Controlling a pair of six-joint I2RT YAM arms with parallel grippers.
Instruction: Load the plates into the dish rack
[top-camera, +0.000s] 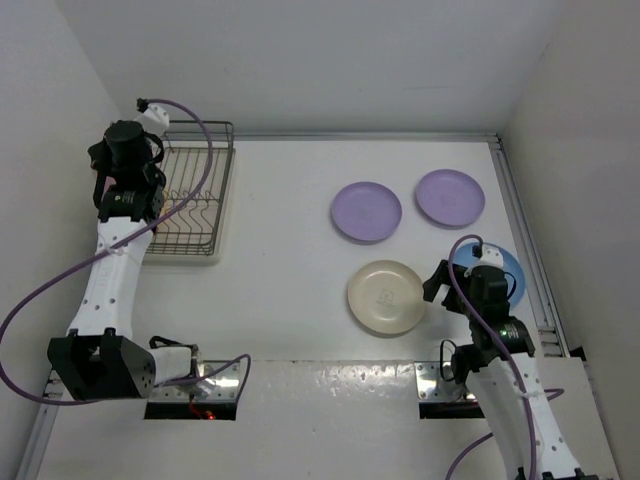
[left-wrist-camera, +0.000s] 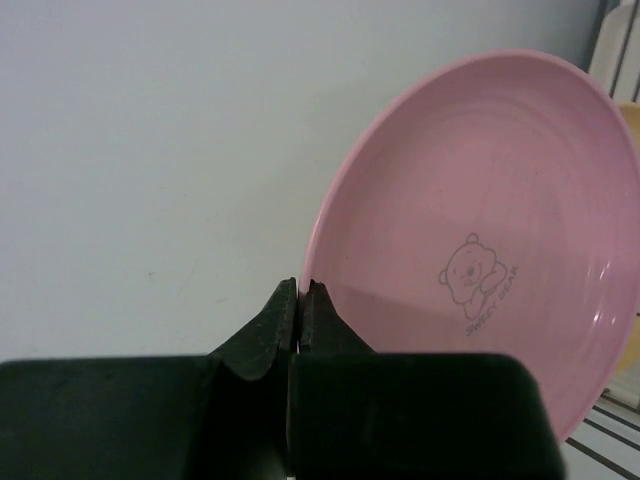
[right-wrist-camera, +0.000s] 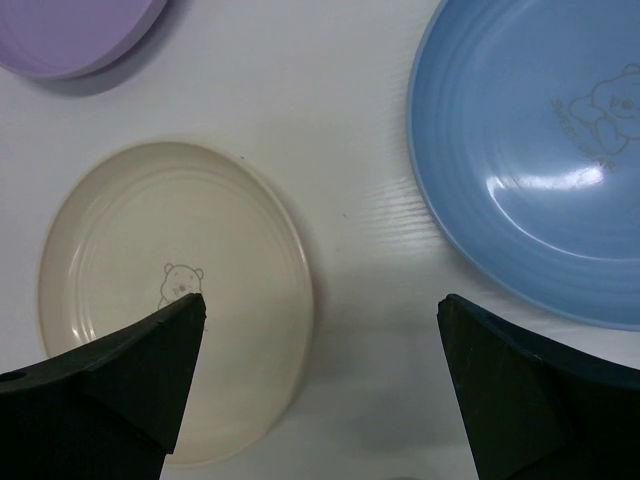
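Note:
My left gripper (left-wrist-camera: 300, 290) is shut on the rim of a pink plate (left-wrist-camera: 480, 250), which is held up on edge in the air over the rack. In the top view this gripper (top-camera: 125, 195) hangs at the left side of the dark wire dish rack (top-camera: 205, 200). My right gripper (right-wrist-camera: 320, 300) is open and empty above the bare table, between the cream plate (right-wrist-camera: 130, 230) and the light blue plate (right-wrist-camera: 520, 170). Two lilac plates (top-camera: 366, 211) (top-camera: 450, 197) lie flat farther back. The cream plate (top-camera: 386, 296) and the blue plate (top-camera: 512, 268) flank my right gripper (top-camera: 462, 280).
White walls close the table on the left, back and right. A metal rail (top-camera: 525, 240) runs along the right edge beside the blue plate. The rack's wires (left-wrist-camera: 612, 440) show below the pink plate. A yellowish edge (left-wrist-camera: 630, 115) peeks out behind it.

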